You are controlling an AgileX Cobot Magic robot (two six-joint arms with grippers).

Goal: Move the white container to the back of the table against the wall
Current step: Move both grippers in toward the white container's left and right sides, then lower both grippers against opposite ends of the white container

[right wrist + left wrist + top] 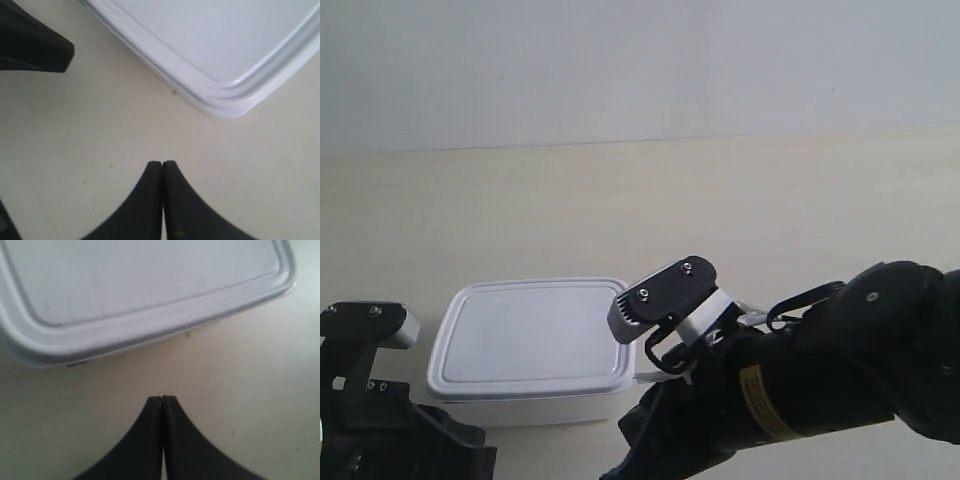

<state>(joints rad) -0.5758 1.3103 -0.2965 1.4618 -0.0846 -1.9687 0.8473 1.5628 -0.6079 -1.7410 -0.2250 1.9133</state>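
Handling: the shallow rectangular white plastic container (530, 340) seems light, stiff, slick; push its near wall. Left gripper (161, 398) and right gripper (162, 163): fingertips together, empty.

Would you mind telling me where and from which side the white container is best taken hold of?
Probably by its near wall, both shut tools pushing it from the front toward the back. The white container lies flat on the table and looks too broad for one tool. The left tool and right tool are shut beside it.
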